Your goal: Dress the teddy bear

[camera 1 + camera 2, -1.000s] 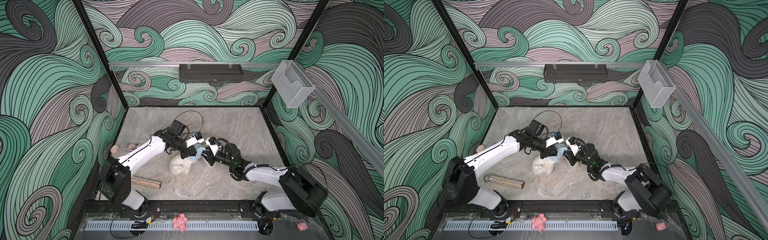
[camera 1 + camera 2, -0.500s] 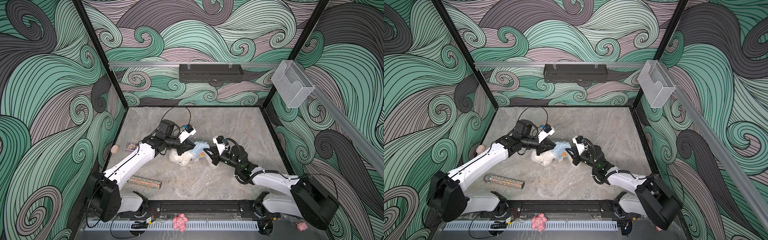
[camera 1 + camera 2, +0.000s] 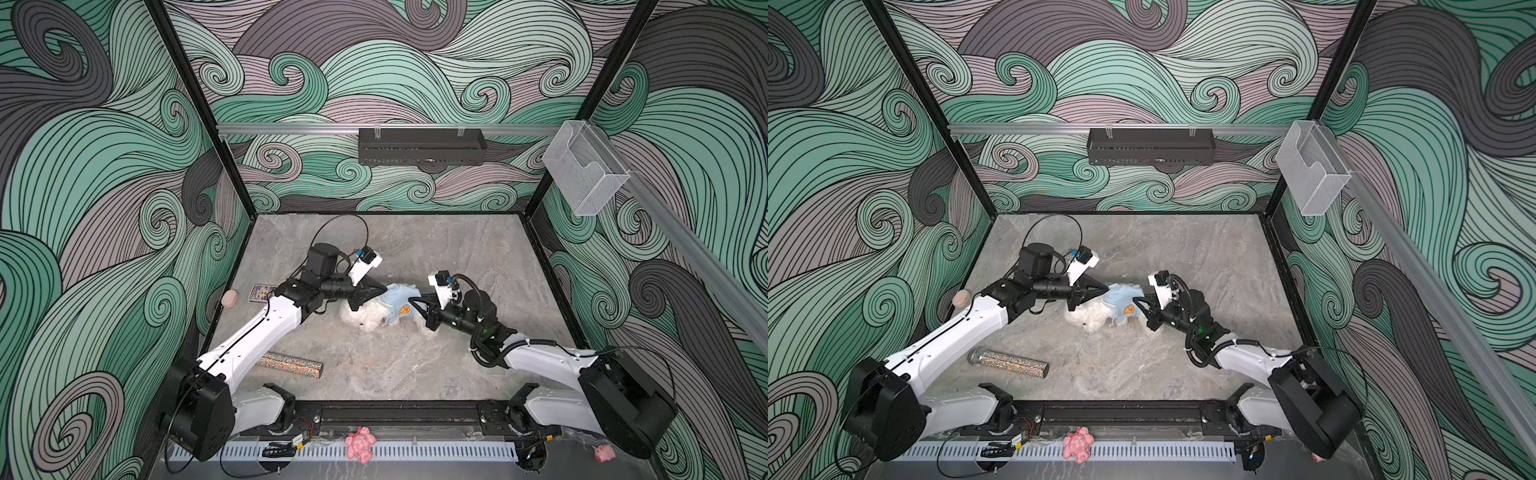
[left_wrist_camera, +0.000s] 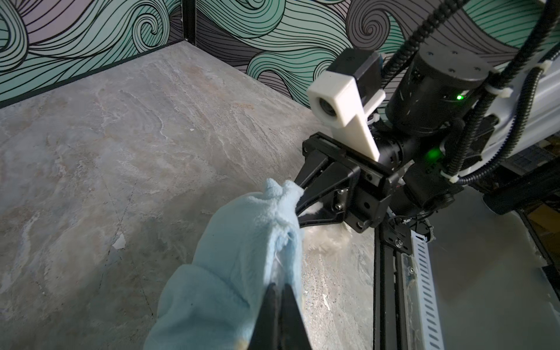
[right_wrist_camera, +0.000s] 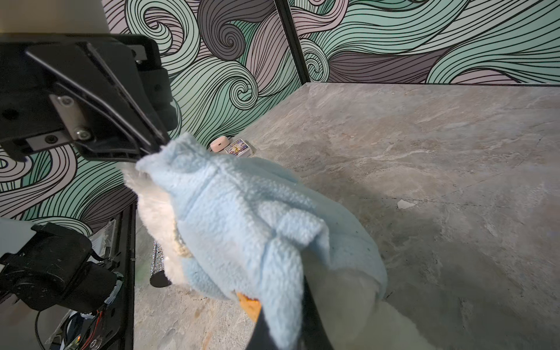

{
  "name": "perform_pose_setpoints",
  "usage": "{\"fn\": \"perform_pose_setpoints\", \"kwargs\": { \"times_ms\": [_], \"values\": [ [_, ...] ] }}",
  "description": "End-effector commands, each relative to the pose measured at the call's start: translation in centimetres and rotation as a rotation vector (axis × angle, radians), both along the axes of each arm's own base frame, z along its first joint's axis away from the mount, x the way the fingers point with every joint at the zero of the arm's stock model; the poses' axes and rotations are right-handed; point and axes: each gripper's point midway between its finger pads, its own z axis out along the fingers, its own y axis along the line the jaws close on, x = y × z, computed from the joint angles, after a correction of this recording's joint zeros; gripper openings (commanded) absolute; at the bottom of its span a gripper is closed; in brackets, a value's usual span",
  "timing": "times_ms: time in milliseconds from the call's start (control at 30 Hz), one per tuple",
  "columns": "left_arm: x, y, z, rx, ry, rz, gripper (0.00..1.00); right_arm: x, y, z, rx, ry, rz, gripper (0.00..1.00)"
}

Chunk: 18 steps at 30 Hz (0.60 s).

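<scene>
Pinching one end of the light blue fleece garment (image 3: 395, 296), your left gripper (image 3: 384, 289) is clamping its fingers fully together on the cloth. You're seeing this close up in the left wrist view, where the black fingertips (image 4: 269, 318) are meeting over the fabric. Your right gripper (image 3: 412, 300) is nipping the opposite end, its jaws closed tight on a bunched corner of that same garment. The garment is spanning the gap between them and wrapping the teddy bear (image 3: 360, 319). The bear is hanging over the marble table (image 3: 415, 374) near its middle, partly tucked inside, with white fur spilling out toward the front edge. High at the back a black tray (image 3: 422, 146) is hanging, and you can't tell what it is holding because its front panel is hiding the inside. On the right side a silvery-white wire-mesh bin (image 3: 586, 172) is hanging, and you're seeing only the swirl-patterned wall (image 3: 685, 124) through its sides.
</scene>
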Motion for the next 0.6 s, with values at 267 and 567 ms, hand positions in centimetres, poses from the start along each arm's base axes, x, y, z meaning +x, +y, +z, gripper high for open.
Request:
{"fn": "perform_pose_setpoints", "kwargs": {
  "times_ms": [267,567],
  "values": [
    [-1.3,0.2,-0.3,0.140,-0.132,-0.113,0.20,-0.7,1.1,0.0,-0.126,-0.124,0.127,0.00],
    [-2.8,0.0,0.5,0.244,-0.239,-0.204,0.16,-2.2,1.4,-0.3,-0.225,-0.247,0.188,0.00]
  ]
}}
